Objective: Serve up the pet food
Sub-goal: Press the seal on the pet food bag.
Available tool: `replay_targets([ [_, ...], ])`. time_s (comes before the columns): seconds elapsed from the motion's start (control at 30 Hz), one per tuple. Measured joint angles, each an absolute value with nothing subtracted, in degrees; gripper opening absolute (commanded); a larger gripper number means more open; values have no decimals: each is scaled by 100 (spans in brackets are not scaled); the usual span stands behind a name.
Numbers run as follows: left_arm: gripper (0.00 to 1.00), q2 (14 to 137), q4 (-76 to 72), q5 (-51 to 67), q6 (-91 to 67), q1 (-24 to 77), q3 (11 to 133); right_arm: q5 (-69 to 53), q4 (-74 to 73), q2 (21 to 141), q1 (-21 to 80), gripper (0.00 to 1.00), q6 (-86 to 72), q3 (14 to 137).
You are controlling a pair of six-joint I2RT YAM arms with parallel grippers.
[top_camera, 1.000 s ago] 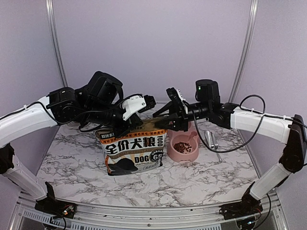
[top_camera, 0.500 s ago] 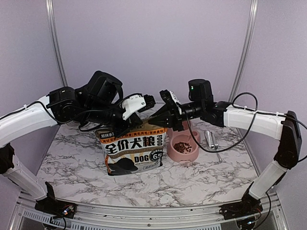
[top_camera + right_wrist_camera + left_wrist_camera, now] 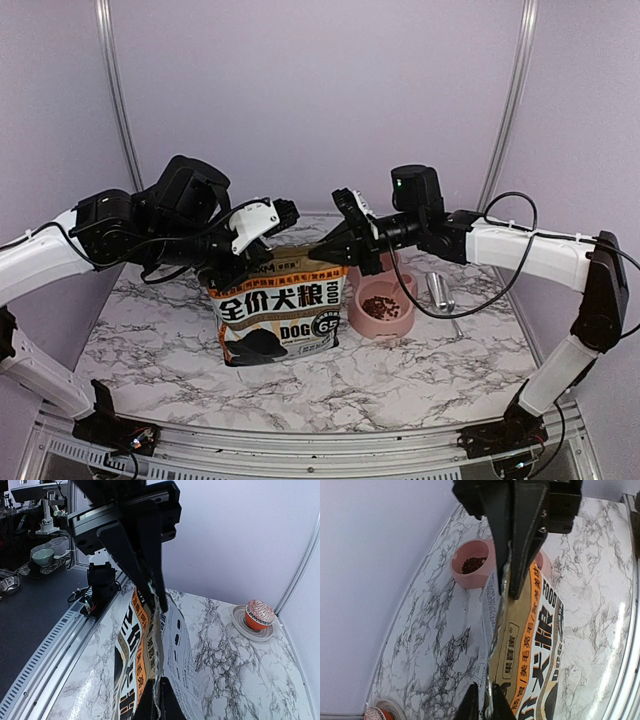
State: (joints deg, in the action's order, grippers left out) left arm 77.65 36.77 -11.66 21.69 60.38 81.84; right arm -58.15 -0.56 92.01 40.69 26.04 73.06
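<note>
The brown-and-black dog food bag (image 3: 280, 310) stands upright mid-table, its top edge pressed flat. My right gripper (image 3: 325, 248) is shut on the right end of that edge; in the right wrist view my right gripper (image 3: 159, 705) pinches the bag (image 3: 135, 655) tightly. My left gripper (image 3: 245, 268) straddles the left end. In the left wrist view, my left gripper (image 3: 489, 707) has its jaws a little apart, either side of the bag (image 3: 540, 630). Pet food kibble (image 3: 380, 305) lies in the pink bowl (image 3: 352, 305) just right of the bag.
A shiny metal cylinder (image 3: 438, 290) lies right of the bowl. A reddish mesh ball on a small dish (image 3: 259, 614) sits at the table's back left. Purple walls close the back and sides. A metal rail runs along the near edge.
My right gripper has moved left onto the bag's top edge and closed on it. My left arm has shifted left along the edge and its jaws have loosened slightly.
</note>
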Motion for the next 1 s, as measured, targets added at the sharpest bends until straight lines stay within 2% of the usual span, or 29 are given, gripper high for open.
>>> replay_targets([
  [0.2,0,7688,3605,-1297,2220,6090,8082,-5811,-58,9201,4064,0,2602,7308],
  [0.27,16,7688,3605,-1323,2231,6097,8082,-5813,-60,9201,4062,0,2602,7306],
  [0.3,21,7671,3621,-1439,2252,6101,8082,-5828,-71,9201,4053,0,2604,7308],
  [0.53,16,7491,3793,-1704,2196,6093,8073,-5850,-113,9192,3994,0,2630,7306],
  [0.57,13,7474,3820,-1712,2191,6093,8073,-5850,-113,9192,3990,0,2635,7306],
  [0.63,0,7467,3879,-1739,2163,6093,8073,-5859,-115,9190,3979,0,2639,7306],
  [0.83,0,7470,3927,-1693,2137,6104,8073,-5883,-121,9190,3957,1,2641,7306],
  [0.87,0,7470,3929,-1688,2137,6104,8073,-5883,-128,9190,3957,10,2644,7306],
  [0.9,0,7470,3931,-1682,2130,6104,8073,-5878,-137,9190,3957,31,2648,7306],
  [0.93,0,7470,3940,-1671,2123,6101,8077,-5846,-150,9188,3957,43,2679,7306],
  [1.0,0,7467,4034,-1669,2097,6082,8106,-5693,-309,9144,3951,54,2746,7319],
])
